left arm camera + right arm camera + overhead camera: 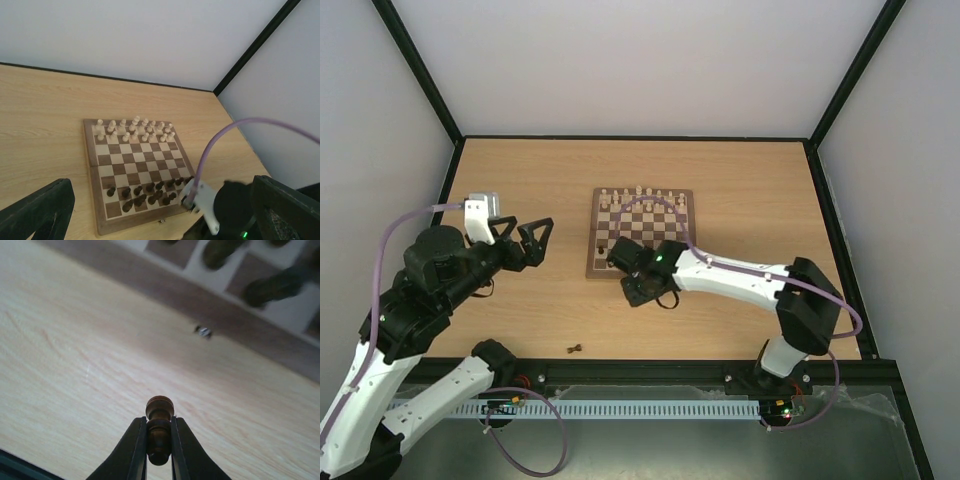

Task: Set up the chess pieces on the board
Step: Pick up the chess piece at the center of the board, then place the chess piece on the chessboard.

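Step in hand: pick-up of one dark piece. My right hand is clenched on a dark pawn, base poking past the fingertips, head between them. It sits over the counter, just off the near edge of the board; I can't tell if it's lifted or touching. My left hand is released, jaws wide, hovering left of the board and holding nothing. Pale pieces fill the far ranks, and dark pieces the near ones, with what look like gaps in the back rank. Another dark piece lies on the counter near the bases.

Next, as I judge it: lift clear, carry over the dark rows without clipping them, and set it upright on a free square.
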`<state>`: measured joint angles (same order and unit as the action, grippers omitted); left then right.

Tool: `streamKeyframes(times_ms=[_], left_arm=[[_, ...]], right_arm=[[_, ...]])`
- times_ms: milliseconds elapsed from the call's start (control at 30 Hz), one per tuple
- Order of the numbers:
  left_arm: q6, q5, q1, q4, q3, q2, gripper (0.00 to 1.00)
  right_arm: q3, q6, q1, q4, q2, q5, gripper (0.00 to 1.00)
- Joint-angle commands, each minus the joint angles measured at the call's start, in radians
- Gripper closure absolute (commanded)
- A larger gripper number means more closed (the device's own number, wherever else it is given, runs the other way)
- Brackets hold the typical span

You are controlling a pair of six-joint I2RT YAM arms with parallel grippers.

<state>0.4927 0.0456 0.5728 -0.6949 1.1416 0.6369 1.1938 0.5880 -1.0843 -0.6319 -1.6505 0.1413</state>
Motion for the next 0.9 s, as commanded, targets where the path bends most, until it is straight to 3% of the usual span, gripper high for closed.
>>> streamKeyframes(times_ms=[0, 367, 867], left_arm=[[-0.016, -0.001, -0.005, 0.031, -0.029, 0.023, 0.01], [-0.019, 0.0, -0.004, 0.046, -0.07, 0.063, 0.01], [-0.029, 0.004, -0.004, 0.059, -0.089, 0.083, 0.01]], right_arm=[[-0.011, -0.025, 0.092, -0.079, 0.059, 0.031, 0.89], [0.091, -0.11, 0.267, -0.112, -0.011, 0.037, 0.89], [0.147, -0.159, 0.33, -0.071, -0.143, 0.006, 0.89]])
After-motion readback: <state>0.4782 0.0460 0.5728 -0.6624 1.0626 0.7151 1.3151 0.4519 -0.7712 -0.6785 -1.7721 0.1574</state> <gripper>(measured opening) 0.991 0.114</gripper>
